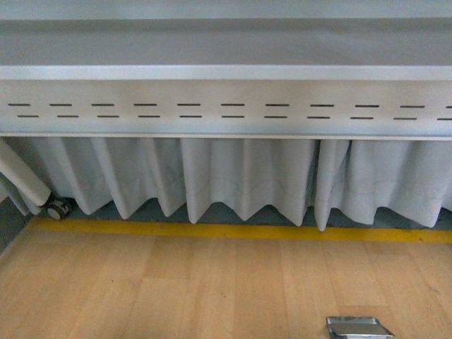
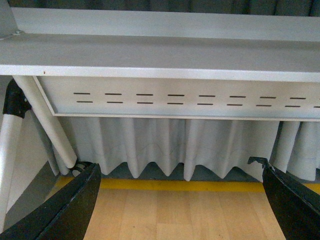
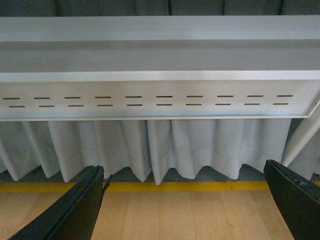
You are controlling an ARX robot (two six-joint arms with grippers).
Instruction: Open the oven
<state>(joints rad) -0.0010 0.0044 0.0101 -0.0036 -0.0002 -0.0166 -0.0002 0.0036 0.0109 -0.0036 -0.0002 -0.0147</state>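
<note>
The left black claw (image 2: 176, 167) and the right black claw (image 3: 183, 170) both gape wide and hold nothing, over the light wooden floor (image 2: 170, 215). Beyond hang a pleated white curtain (image 1: 240, 176) and a slotted grey metal beam (image 1: 226, 106). The oven shows in no view, so its look cannot be told. Locating it should come first, then a square approach to its door.
</note>
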